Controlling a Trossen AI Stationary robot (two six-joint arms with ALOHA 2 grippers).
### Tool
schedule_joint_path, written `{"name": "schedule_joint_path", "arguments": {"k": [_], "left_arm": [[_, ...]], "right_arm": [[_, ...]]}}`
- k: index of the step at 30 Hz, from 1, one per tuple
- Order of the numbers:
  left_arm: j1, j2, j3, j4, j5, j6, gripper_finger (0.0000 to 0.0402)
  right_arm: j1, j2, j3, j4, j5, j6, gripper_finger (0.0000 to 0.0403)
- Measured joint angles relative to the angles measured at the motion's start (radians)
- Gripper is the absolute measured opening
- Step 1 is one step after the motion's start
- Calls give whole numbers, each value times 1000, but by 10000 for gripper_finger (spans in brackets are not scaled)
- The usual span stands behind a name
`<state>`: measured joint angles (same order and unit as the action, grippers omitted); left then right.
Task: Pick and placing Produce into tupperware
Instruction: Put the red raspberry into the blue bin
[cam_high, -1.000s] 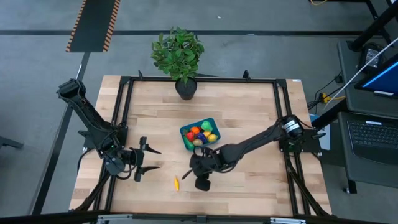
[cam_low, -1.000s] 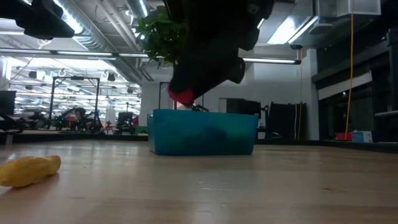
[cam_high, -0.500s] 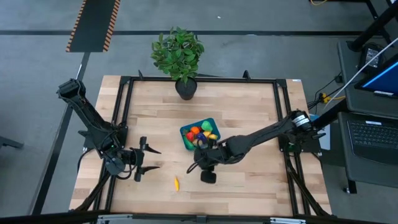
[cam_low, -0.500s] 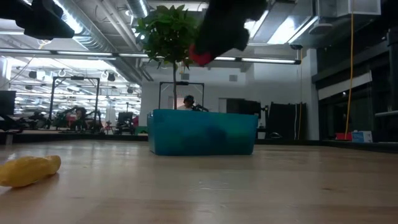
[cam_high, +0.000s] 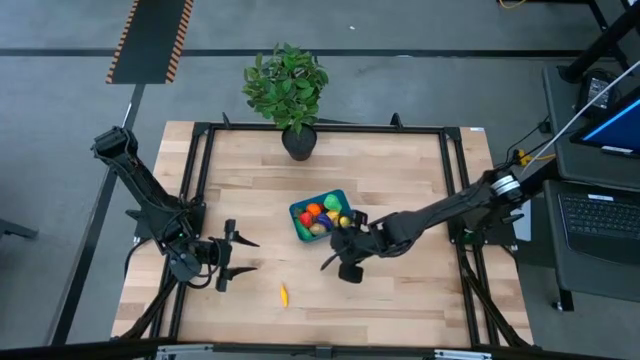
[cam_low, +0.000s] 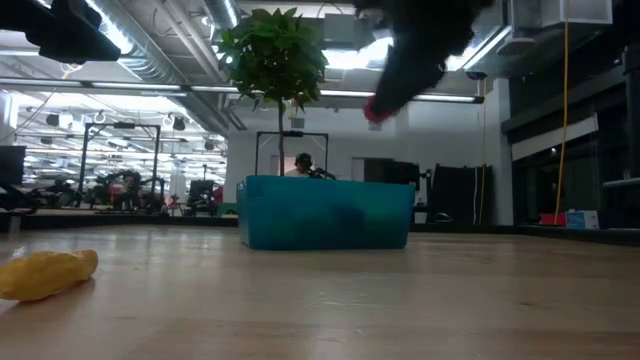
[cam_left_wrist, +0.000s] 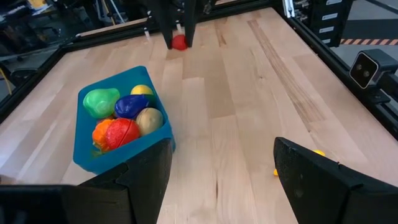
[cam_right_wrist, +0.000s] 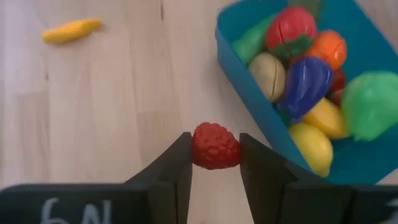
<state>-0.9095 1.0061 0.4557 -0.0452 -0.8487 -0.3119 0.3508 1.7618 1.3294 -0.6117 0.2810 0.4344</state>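
The teal-blue tupperware (cam_high: 322, 215) sits mid-table, holding several toy pieces: red, orange, green, purple, yellow, tan. In the right wrist view its near wall (cam_right_wrist: 261, 118) runs just beside my right gripper (cam_right_wrist: 215, 152), which is shut on a red berry-shaped toy (cam_right_wrist: 215, 146). That gripper (cam_high: 343, 262) hovers above the table just off the container's near-right corner. The low view shows the red toy (cam_low: 375, 110) high above the container's rim (cam_low: 325, 182). A yellow toy (cam_high: 283, 294) lies on the wood toward the near edge. My left gripper (cam_high: 240, 255) waits open, left of it. My right gripper pinches the red berry toy by its two opposite sides (cam_right_wrist: 198, 149) between both fingers (cam_right_wrist: 177, 165), coming from above and pointing down. The toy is lifted clear of the table, with bare wood beneath it, beside the tupperware's outer wall.
A leafy potted plant (cam_high: 287, 85) stands at the table's far edge. A black metal frame (cam_high: 200, 180) runs along the table's sides. Bare wood spreads to the right of the container (cam_high: 420, 170) and along the near edge. Monitors and a cart stand beyond the right side.
My right gripper, still shut on the red toy, has risen from just above rim height and carried the toy toward the table's right, from the container's near-left side to its near-right corner. The tupperware, the yellow toy and the left arm have stayed put.
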Motion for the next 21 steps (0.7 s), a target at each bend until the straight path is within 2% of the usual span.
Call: {"name": "schedule_joint_path", "arguments": {"k": [5, 13, 21], "left_arm": [[2, 0, 0, 0, -1, 0, 271], [34, 0, 0, 1, -1, 0, 271], [74, 0, 0, 2, -1, 0, 271]], "right_arm": [[0, -96, -204, 228, 0, 18, 114], [0, -287, -523, 711, -2, -38, 114], [0, -338, -740, 1097, -4, -133, 113]]}}
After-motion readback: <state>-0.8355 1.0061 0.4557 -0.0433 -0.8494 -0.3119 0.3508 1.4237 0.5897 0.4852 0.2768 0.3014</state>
